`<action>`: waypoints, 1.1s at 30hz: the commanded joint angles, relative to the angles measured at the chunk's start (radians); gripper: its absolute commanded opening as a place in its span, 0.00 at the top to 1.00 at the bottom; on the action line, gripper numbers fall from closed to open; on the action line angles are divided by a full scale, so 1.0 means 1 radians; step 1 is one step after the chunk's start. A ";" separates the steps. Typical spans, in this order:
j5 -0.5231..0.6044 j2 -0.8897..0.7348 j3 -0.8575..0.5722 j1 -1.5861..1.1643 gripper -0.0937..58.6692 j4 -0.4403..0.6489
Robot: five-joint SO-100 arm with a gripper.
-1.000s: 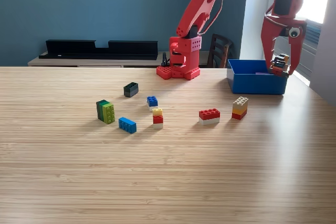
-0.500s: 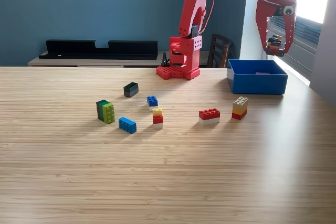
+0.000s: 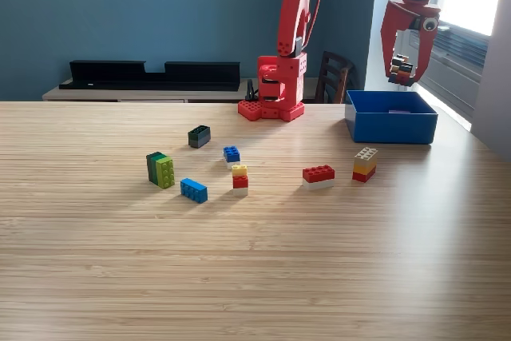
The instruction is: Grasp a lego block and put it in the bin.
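Note:
My red gripper (image 3: 402, 69) hangs high above the bin (image 3: 391, 128), over its middle-to-right part in the exterior view. Its jaws stand apart. A small dark piece shows by the fingertips, and I cannot tell what it is. The bin is a shallow blue box at the table's back right, with a faint purple shape inside it. Loose lego blocks lie mid-table: a red-and-white block (image 3: 318, 176), a white-yellow-red stack (image 3: 365, 164), a yellow-red-white stack (image 3: 239, 180), a small blue block (image 3: 231, 153), a flat blue block (image 3: 193, 190), a green pair (image 3: 160, 169) and a dark block (image 3: 199, 136).
The arm's red base (image 3: 274, 93) stands at the table's back edge, left of the bin. A dark chair (image 3: 334, 77) sits behind it. A black shelf (image 3: 152, 74) runs along the blue wall. Bare wood fills the table's front half.
The gripper has risen from above the bin's right edge and swung a little to the exterior view's left. The blocks on the table have not moved.

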 commanded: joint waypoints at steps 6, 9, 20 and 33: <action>-0.052 0.100 -0.012 -0.011 0.52 0.048; -0.054 0.100 -0.017 -0.009 0.48 0.048; -0.029 0.100 -0.094 0.074 0.90 0.048; 0.069 0.110 -0.285 0.549 1.00 0.048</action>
